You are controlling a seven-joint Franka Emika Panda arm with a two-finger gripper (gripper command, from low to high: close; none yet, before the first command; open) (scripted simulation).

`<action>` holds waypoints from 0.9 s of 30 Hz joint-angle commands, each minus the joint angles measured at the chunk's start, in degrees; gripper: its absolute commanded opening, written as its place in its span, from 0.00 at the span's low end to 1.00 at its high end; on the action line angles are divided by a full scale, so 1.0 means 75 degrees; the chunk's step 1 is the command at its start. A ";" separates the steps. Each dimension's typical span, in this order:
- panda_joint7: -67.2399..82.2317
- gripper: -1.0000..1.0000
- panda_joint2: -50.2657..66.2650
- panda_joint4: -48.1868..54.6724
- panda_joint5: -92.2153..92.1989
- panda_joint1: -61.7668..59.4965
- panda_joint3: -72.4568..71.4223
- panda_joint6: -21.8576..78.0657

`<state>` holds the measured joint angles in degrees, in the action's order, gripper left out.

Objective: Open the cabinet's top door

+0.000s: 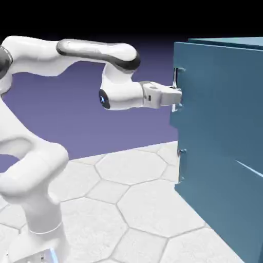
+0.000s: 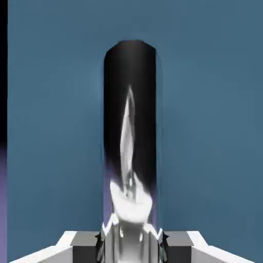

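Teal-blue cabinet (image 1: 221,133) at frame right, flat-sided; its top door (image 1: 177,85) carries a glossy vertical silver handle (image 2: 130,138). The claw (image 1: 177,96), at center right, is clamped narrowly on that handle.

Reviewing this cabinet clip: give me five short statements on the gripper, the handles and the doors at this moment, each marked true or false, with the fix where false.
1. The gripper is shut on the top door's handle. True.
2. The gripper is at the lower handle. False: it is at the upper one; the lower handle is untouched.
3. The top door already swings wide open. False: it sits flush with the cabinet.
4. In the hand view the shiny bar fills the middle between the fingertips. True.
5. The arm reaches down from above the cabinet. False: it reaches level from the side.
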<state>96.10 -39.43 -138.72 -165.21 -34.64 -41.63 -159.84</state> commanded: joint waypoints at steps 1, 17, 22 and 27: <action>0.0167 0.00 0.0055 -0.0065 -0.0015 0.0278 0.0252 -0.0009; 0.0127 0.00 -0.0986 -0.1759 0.2374 0.4518 0.4309 -0.0071; -0.0719 0.00 -0.1932 -0.2433 0.4035 0.5572 0.5431 -0.0237; -0.1593 0.00 -0.2887 -0.2963 0.5697 0.6477 0.6387 -0.0575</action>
<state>84.18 -61.09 -160.92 -122.43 13.94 6.26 -164.11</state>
